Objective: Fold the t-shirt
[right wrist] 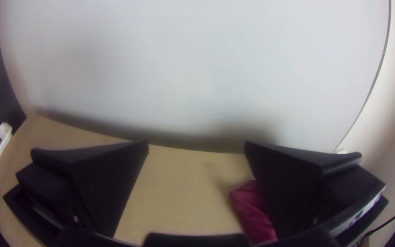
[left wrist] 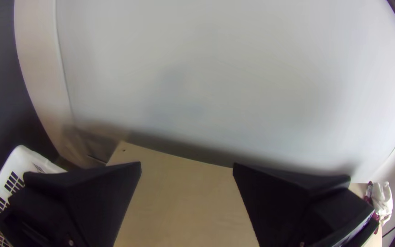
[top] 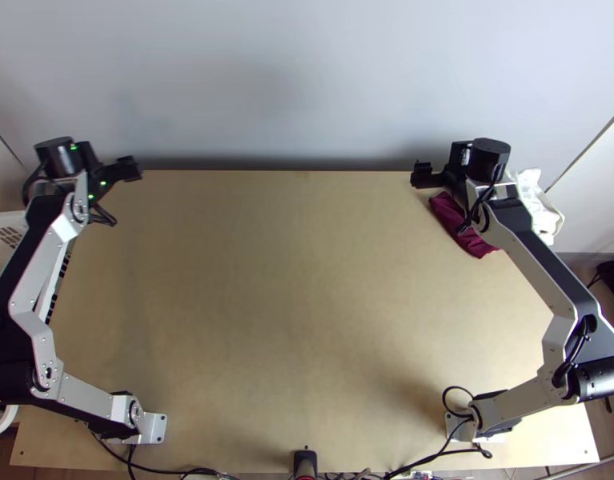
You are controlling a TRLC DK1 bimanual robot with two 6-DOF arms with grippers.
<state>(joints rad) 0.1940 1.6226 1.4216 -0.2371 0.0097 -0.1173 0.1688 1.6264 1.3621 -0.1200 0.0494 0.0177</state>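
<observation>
At the far right of the light wooden table [top: 290,320] lies the dark red cloth [top: 448,216], a slanting, narrow bundle partly covered by the right arm [top: 539,280]'s wrist as seen from above; whether it is the t-shirt, or how it is folded, I cannot tell from here. Just to its right, by the far right corner, a white cloth [top: 543,210] sits crumpled behind that same arm; whether the two cloths touch, I can't make out.

The right gripper [top: 421,174] hangs near the table's far edge, by the upper end of the red cloth; in the right wrist view its two black fingers stand wide apart, nothing gripped, pale wood showing between them, and one finger hides part of the red cloth.

Well apart from it, across at the far left, the left gripper [top: 129,169] hangs near the far edge too, pointing toward the far wall; in the left wrist view its fingers are spread just as wide, with no cloth held. The left arm [top: 38,280] reaches up along the table's left side, partly over a white slotted basket [top: 6,218] beside that edge; a pale wall [top: 307,80] rises behind the table, and black cables [top: 443,458] trail along the near edge.
</observation>
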